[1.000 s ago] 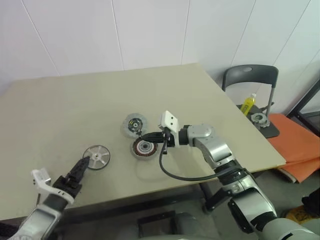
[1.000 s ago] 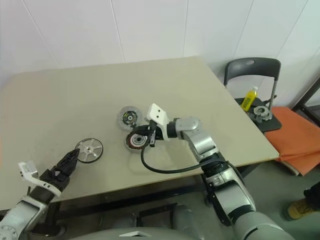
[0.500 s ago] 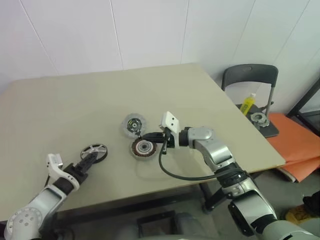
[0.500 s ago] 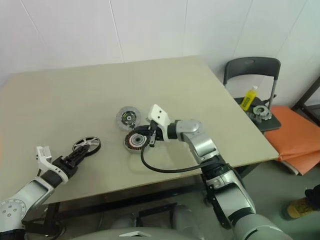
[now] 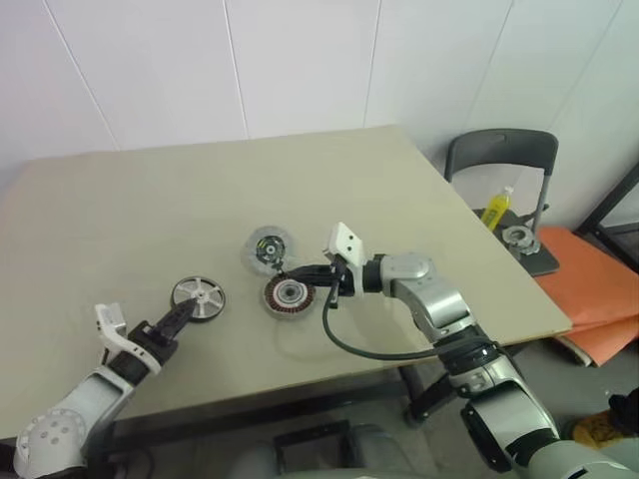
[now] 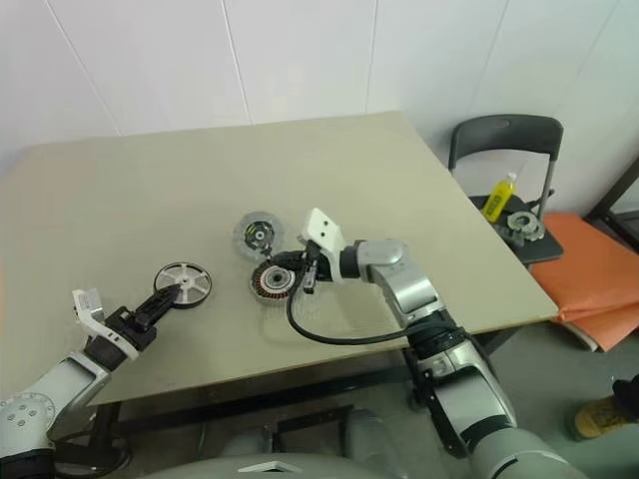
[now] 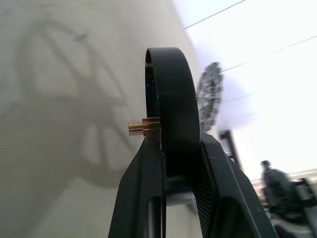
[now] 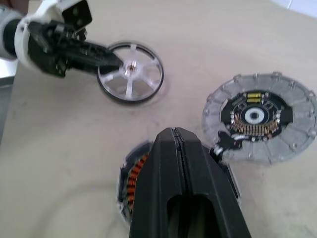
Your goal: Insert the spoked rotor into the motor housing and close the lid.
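Table (image 5: 120, 200): wide beige top against a white wall; all three motor parts lie near its front half.
Chair (image 5: 499, 160): dark grey, past the table's right edge, with a yellow bottle (image 5: 495, 208) and a small round metal part (image 5: 516, 238) on its seat.
Orange mat (image 5: 599, 279): on the floor beside the chair.
Right gripper (image 5: 296, 273): reaches in from the right, roughly level, its two black fingers pressed together with nothing between them; the tips sit at the upper rim of the motor housing, though contact cannot be told.
Left gripper (image 5: 184, 312): comes from the table's front left corner, fingers pinching the dark rim of the spoked rotor, one on each face of it in the left wrist view.
Lid (image 5: 269, 246): sits tilted just behind the housing, its circuit face with the dark hub up; in the right wrist view its edge is almost touching the housing.
Motor housing (image 5: 287, 294): flat on the table near the middle, copper windings and red-and-silver centre facing up.
Spoked rotor (image 5: 199, 297): left of the housing and apart from it, roughly flat, held at the near rim.
Black cable (image 5: 359, 349): loops from the right wrist down over the table.
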Motion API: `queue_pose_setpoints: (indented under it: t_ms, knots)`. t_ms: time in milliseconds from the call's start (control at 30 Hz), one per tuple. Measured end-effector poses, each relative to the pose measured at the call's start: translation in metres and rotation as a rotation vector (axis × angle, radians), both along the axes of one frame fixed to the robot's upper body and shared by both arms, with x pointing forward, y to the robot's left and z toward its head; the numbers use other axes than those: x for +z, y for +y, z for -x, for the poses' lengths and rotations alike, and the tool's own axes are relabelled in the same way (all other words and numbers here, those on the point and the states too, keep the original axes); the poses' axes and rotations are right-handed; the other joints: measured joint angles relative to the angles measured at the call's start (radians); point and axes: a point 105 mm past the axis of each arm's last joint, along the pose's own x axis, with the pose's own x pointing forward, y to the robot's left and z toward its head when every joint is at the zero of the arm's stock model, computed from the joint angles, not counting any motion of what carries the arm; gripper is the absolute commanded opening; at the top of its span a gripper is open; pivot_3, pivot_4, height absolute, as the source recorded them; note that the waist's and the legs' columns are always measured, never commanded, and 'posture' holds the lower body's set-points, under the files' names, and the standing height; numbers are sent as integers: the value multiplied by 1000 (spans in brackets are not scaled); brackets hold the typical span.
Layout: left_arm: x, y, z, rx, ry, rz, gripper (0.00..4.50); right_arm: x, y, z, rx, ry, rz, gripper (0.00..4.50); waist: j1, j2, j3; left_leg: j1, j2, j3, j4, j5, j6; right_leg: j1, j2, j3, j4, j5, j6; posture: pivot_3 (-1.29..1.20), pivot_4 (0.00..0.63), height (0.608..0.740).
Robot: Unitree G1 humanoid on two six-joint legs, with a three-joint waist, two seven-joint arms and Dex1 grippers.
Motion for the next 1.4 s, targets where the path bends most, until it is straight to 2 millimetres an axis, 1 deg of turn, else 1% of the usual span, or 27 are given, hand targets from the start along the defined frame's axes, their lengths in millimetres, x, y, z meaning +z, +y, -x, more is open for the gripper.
queue_pose_setpoints:
  t_ms: [200,267,367,467,533,633,800,967,1100,1233,1400]
  knots:
    - [26,-24,-17,-83,-62,129,475,-5,-22,10,20,65,23,0,0,-1,0,1,-1,0,1,0,0,1,0,0,0,0,0,0,0,740]
    - [35,-37,-24,-131,-64,169,475,-8,-31,16,32,97,29,0,2,-1,0,1,-1,0,1,0,0,1,1,0,0,0,0,0,0,740]
    - [49,-64,-31,-232,-66,215,475,-11,-44,22,36,120,53,0,1,-2,0,1,-2,0,1,0,0,2,1,0,1,0,0,0,0,740]
    - [55,-81,-33,-295,-44,243,475,-16,-51,23,23,135,67,0,-5,-2,0,2,-1,0,1,0,1,2,2,1,1,0,0,0,0,740]
    - [57,-88,-35,-321,-31,256,475,-17,-51,24,19,138,67,0,-2,-2,0,2,-1,0,1,0,1,2,2,1,2,0,0,0,0,740]
    - [56,-96,-36,-354,4,267,475,-17,-51,23,8,134,64,0,1,-2,0,2,-1,-1,2,0,1,2,2,0,2,0,0,0,0,740]
    - [43,-101,-38,-365,88,269,475,-17,-48,23,-7,121,57,0,1,-2,0,1,-2,0,2,0,1,2,2,1,1,0,0,0,0,740]
    - [30,-108,-36,-392,148,273,475,-18,-48,23,-27,115,54,0,2,-2,0,1,-2,0,2,0,1,2,2,1,1,0,0,0,0,740]
    - [20,-107,-36,-393,185,275,475,-17,-48,24,-32,107,52,0,1,-2,0,1,-2,0,2,0,0,2,2,1,1,0,0,0,0,740]
    - [16,-112,-36,-414,195,269,475,-17,-48,24,-42,108,52,0,1,-2,0,1,-3,0,2,0,0,2,2,1,1,0,0,0,0,740]
    - [16,-119,-39,-421,189,276,475,-18,-46,26,-47,106,45,0,3,-2,0,1,-3,0,2,0,0,2,1,1,1,0,0,0,0,740]
